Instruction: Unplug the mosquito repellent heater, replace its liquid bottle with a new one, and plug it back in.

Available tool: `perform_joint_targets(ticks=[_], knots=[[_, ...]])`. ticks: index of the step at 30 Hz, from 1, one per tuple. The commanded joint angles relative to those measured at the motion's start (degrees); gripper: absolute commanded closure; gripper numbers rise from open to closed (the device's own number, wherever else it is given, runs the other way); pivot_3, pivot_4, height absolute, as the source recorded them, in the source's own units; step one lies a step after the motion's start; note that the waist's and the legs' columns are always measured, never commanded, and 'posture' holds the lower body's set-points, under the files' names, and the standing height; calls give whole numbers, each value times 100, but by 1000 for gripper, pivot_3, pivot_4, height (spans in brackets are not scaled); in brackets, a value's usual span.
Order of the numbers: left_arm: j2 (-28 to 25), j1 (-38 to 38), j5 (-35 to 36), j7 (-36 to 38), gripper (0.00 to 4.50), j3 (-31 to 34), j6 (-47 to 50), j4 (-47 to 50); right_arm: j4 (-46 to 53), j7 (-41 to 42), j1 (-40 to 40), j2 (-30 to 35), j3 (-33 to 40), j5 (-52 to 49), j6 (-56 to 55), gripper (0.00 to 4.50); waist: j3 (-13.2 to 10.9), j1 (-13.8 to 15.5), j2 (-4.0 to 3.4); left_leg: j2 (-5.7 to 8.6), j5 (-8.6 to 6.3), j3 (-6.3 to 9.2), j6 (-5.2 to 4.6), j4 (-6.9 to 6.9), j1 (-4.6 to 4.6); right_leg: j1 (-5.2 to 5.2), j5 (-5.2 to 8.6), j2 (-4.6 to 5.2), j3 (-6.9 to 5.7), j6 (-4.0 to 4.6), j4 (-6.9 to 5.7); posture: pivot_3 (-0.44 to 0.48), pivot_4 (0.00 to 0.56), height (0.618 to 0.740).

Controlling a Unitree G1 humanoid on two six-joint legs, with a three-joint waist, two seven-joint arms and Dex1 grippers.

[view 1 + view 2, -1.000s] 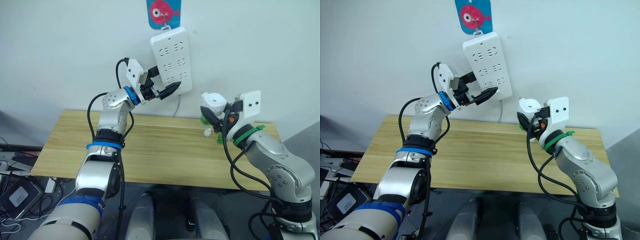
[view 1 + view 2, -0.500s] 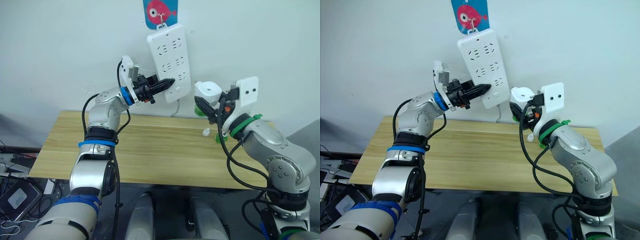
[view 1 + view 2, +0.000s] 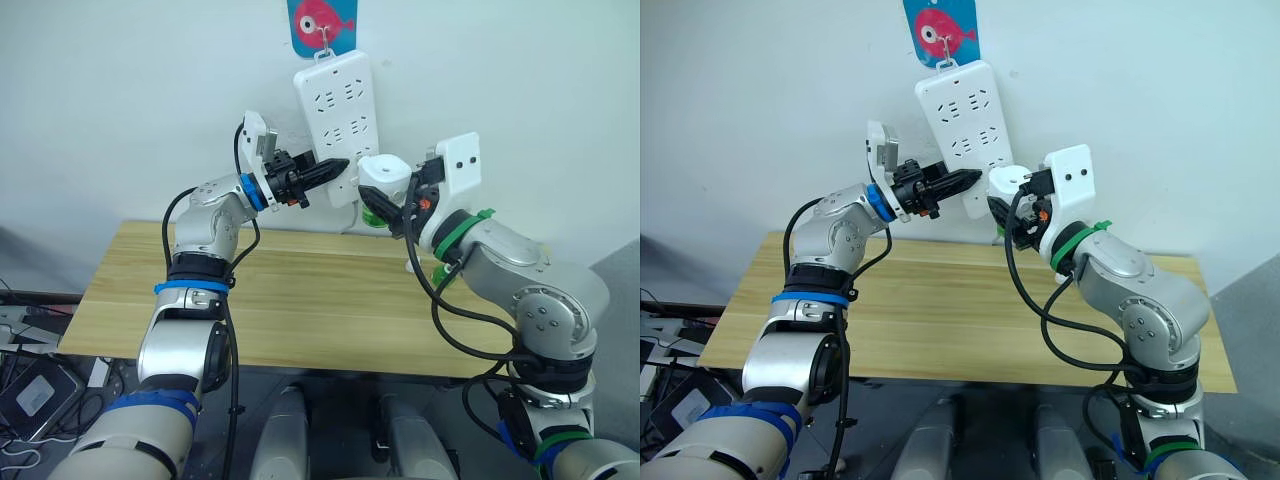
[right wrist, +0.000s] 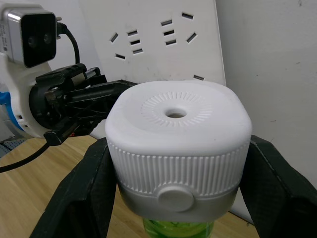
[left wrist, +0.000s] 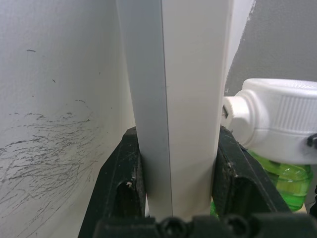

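A pale wooden bench [image 3: 300, 300] runs across the lower middle of the frame, set against a white wall [image 3: 120, 90]. High in the centre a long white power strip [image 3: 335, 115] hangs tilted from a hook, under a blue card with a pink fish [image 3: 322, 22]. The left end effector [image 3: 335, 168] reaches up from the left to the strip's lower end; in the left wrist view its two black fingers [image 5: 121, 173] are pressed against either side of the strip's edge, pinching it. Just right of it, in the middle of the frame, the right end effector [image 3: 385, 195] holds the mosquito repellent heater [image 3: 384, 178] up close to the strip's lower right edge, its fingers [image 4: 84, 183] clamped on the ribbed white sides. A green liquid bottle [image 5: 277, 181] hangs beneath the heater. The heater's round top with its centre hole [image 4: 175, 114] faces the right wrist camera.
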State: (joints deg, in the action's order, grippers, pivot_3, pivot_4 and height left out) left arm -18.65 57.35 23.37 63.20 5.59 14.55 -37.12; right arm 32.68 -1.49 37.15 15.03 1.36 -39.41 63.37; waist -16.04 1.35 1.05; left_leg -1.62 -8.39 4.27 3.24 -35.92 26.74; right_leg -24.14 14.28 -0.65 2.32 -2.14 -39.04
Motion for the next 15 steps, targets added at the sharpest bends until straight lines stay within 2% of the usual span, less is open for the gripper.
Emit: perform_joint_targets(ticks=[1, 15], knots=[[68, 18, -17, 187, 3129, -155, -61, 357, 72, 53, 179, -40, 12, 102, -99, 1422, 0, -1, 0, 0, 0, 0, 0, 0, 0, 0, 0, 0, 0, 0, 0, 102, 208, 740], [82, -26, -27, 186, 3129, -150, -13, 454, -40, 125, 198, -281, 162, 296, -251, 1422, 0, -4, 0, -1, 0, 0, 0, 0, -1, -1, 0, 0, -1, 0, -2, 107, 211, 740]])
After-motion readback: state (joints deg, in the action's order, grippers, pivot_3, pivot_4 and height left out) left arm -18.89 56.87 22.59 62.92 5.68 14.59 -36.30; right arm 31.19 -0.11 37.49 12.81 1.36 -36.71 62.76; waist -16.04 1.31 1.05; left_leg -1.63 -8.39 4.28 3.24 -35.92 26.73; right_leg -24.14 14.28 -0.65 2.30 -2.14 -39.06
